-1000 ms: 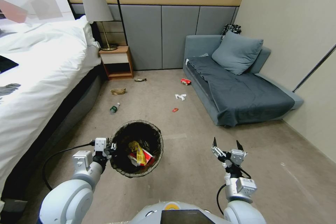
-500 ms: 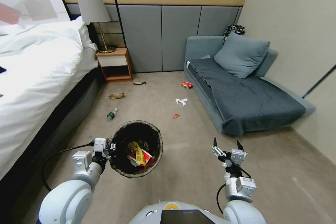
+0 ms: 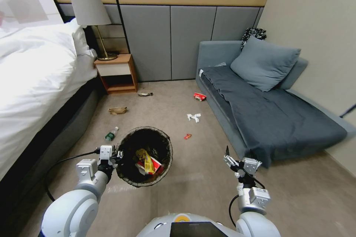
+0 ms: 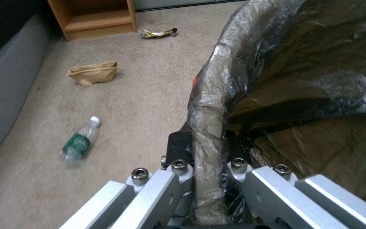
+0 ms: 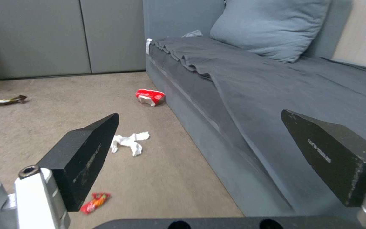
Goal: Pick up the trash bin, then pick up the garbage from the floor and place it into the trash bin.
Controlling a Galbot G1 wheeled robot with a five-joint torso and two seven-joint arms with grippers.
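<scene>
My left gripper (image 3: 118, 154) is shut on the rim of the trash bin (image 3: 167, 144), held just off the floor (image 3: 207, 181). The left wrist view shows the bag-covered rim (image 4: 206, 105) clamped in that gripper (image 4: 206, 144). A yellow wrapper (image 3: 145, 159) and red-and-white packets (image 3: 156, 163) lie inside. My right gripper (image 3: 239, 154) (image 5: 200, 114) hangs open and empty beside the sofa. Garbage on the floor ahead: a green bottle (image 3: 111, 133) (image 4: 78, 142), a brown bag (image 3: 118, 110), a wrapper (image 3: 145, 94), a red packet (image 3: 199, 96) (image 5: 150, 96), white paper (image 3: 194, 117) (image 5: 129, 142), a red scrap (image 3: 187, 136) (image 5: 95, 201).
A white bed (image 3: 33, 81) runs along the left, with a wooden nightstand (image 3: 115, 72) and lamp (image 3: 87, 7) at its head. A grey sofa (image 3: 267, 118) fills the right side. A black cable (image 3: 63, 162) loops by my left arm.
The whole head view has shifted: the camera has moved toward the litter, so bed and sofa sit differently. Both grippers and the held bin keep their places.
</scene>
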